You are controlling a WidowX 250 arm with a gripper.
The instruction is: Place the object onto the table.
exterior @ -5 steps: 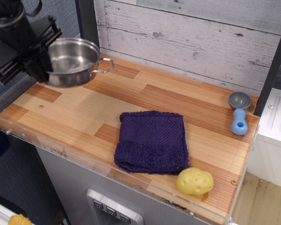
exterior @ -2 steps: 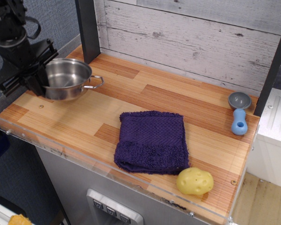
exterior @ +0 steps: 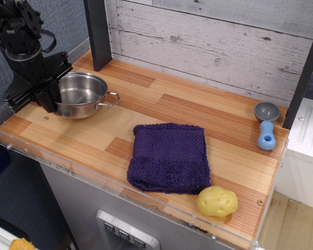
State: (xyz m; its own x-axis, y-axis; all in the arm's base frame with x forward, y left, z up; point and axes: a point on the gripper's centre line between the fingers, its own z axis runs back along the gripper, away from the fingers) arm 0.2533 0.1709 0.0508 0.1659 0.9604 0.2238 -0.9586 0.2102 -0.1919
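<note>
The object, a small shiny steel pot [exterior: 83, 94] with wire loop handles, sits low at the left end of the wooden table [exterior: 167, 104]; its base looks down on the planks. My black gripper [exterior: 52, 98] is at the pot's left rim and is shut on that side. The pot's left handle is hidden behind the fingers. Its right handle points toward the table's middle.
A folded purple towel [exterior: 169, 156] lies mid-table near the front. A yellow potato toy [exterior: 217, 201] sits at the front right, and a blue-handled grey scoop [exterior: 266, 123] at the back right. A dark post [exterior: 98, 34] stands just behind the pot. A clear acrylic edge [exterior: 68, 165] runs along the front.
The gripper has carried the pot down from the air onto the tabletop's left end and slightly right. The other things have not moved.
</note>
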